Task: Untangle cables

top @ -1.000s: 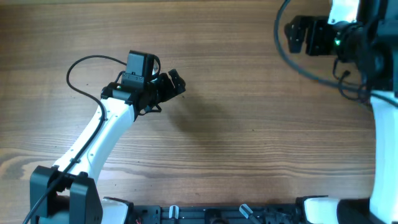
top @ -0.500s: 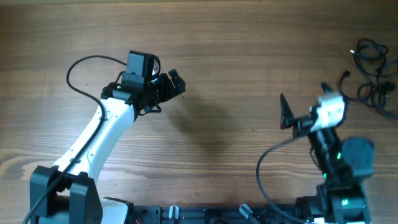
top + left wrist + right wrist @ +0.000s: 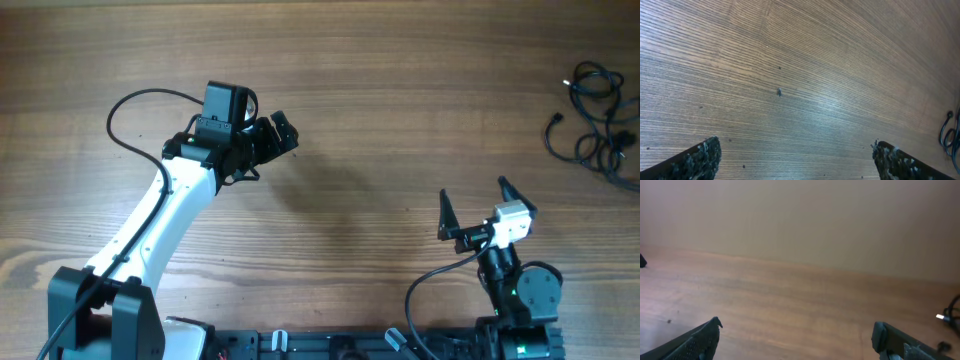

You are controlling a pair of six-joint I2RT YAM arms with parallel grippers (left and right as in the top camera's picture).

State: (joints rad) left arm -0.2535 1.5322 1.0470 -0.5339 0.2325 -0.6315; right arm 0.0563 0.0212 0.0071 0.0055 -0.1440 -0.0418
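The cables (image 3: 598,118) are thin black cords in a tangled bundle at the far right edge of the table in the overhead view. A bit of them shows at the right edge of the left wrist view (image 3: 950,132) and of the right wrist view (image 3: 952,315). My left gripper (image 3: 278,133) is open and empty over bare wood at the left middle, far from the cables. My right gripper (image 3: 480,205) is open and empty near the front right, well short of the cables. Its fingers frame bare wood in its wrist view (image 3: 797,337).
The wooden table (image 3: 400,120) fills the view. The left arm's own thicker black wire (image 3: 130,105) loops beside the arm. A black rail (image 3: 330,345) runs along the front edge.
My right arm has swung from the back right corner down to the front right, uncovering the cable bundle. The left arm has not moved.
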